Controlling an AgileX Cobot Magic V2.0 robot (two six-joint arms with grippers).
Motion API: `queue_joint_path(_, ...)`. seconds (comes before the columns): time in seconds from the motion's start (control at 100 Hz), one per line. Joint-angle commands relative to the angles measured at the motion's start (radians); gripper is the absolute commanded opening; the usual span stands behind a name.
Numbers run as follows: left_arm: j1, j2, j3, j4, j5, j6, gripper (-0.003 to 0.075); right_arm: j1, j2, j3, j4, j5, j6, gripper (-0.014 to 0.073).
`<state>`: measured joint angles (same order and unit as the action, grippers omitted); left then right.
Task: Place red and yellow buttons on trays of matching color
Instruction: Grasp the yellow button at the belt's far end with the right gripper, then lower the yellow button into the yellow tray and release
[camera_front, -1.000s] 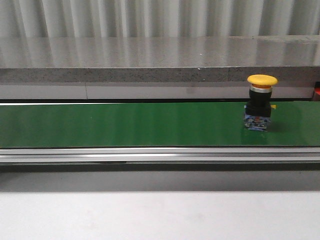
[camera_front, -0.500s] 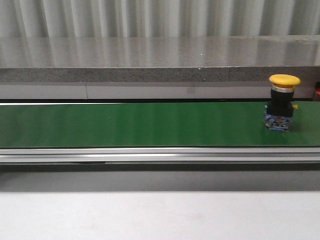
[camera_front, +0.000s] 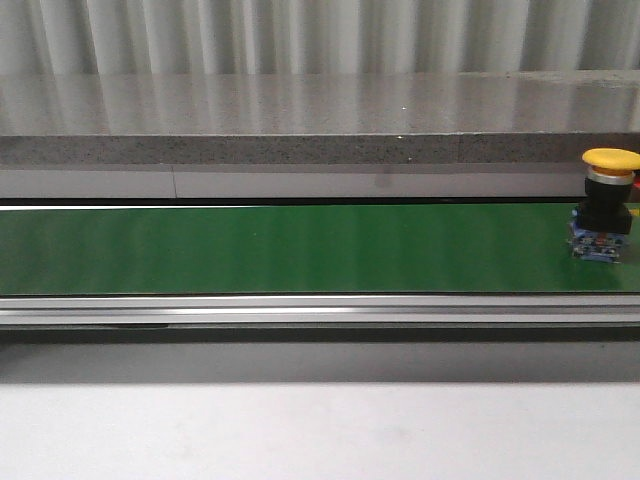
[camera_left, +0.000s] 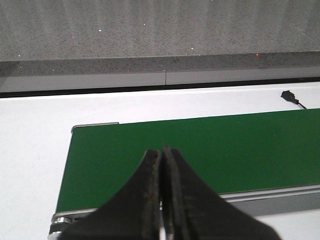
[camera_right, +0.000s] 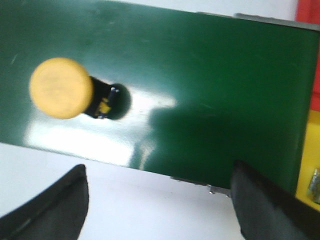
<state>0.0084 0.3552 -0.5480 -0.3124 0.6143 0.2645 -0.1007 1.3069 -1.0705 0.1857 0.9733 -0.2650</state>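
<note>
Nearest, pale grey tabletop (camera_front: 320, 430), then brushed metal rail (camera_front: 320, 310) edging a long green conveyor belt (camera_front: 280, 248). Standing upright near the belt's right end: yellow mushroom-head push button on a black and blue body (camera_front: 603, 205), nearly at the frame edge. Beyond, speckled grey stone ledge (camera_front: 300, 120) under corrugated grey wall panels (camera_front: 300, 35). Left gripper (camera_left: 161, 200) clenched on nothing above the belt's other end; right gripper (camera_right: 160, 200) spread wide, released, hovering off to one side of the button. Red and yellow strips at that view's edge cut off, too partial to identify.
</note>
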Motion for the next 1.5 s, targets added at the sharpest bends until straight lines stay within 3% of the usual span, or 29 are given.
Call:
queue_joint_path(0.0, -0.007, 0.007, -0.028, -0.017, -0.068, -0.003, -0.0020, 0.035, -0.006, -0.024, 0.007, -0.016, -0.030, 0.0583)
queue_joint_path(0.18, -0.007, 0.007, -0.028, -0.017, -0.068, -0.003, -0.0020, 0.073, 0.043, -0.024, 0.007, -0.027, -0.041, 0.0583)
queue_joint_path(0.56, -0.007, 0.007, -0.028, -0.017, -0.068, -0.003, -0.0020, 0.073, 0.148, -0.025, 0.007, -0.207, -0.041, 0.0573)
queue_joint_path(0.63, -0.007, 0.007, -0.028, -0.017, -0.068, -0.003, -0.0020, 0.073, 0.168, -0.025, 0.007, -0.221, -0.041, 0.0523)
queue_joint_path(0.83, -0.007, 0.007, -0.028, -0.017, -0.068, -0.003, -0.0020, 0.073, 0.190, -0.025, 0.015, -0.244, -0.026, 0.0236)
queue_joint_path(0.92, -0.007, 0.007, -0.028, -0.017, -0.068, -0.003, -0.0020, 0.073, 0.190, -0.027, 0.015, -0.249, -0.014, 0.0182)
queue_joint_path(1.27, -0.007, 0.007, -0.028, -0.017, -0.068, -0.003, -0.0020, 0.059, 0.109, -0.027, 0.000, -0.196, 0.044, 0.0183)
queue_joint_path(1.49, -0.007, 0.007, -0.028, -0.017, -0.068, -0.003, -0.0020, -0.067, 0.002, -0.027, -0.079, -0.140, 0.177, 0.0183)
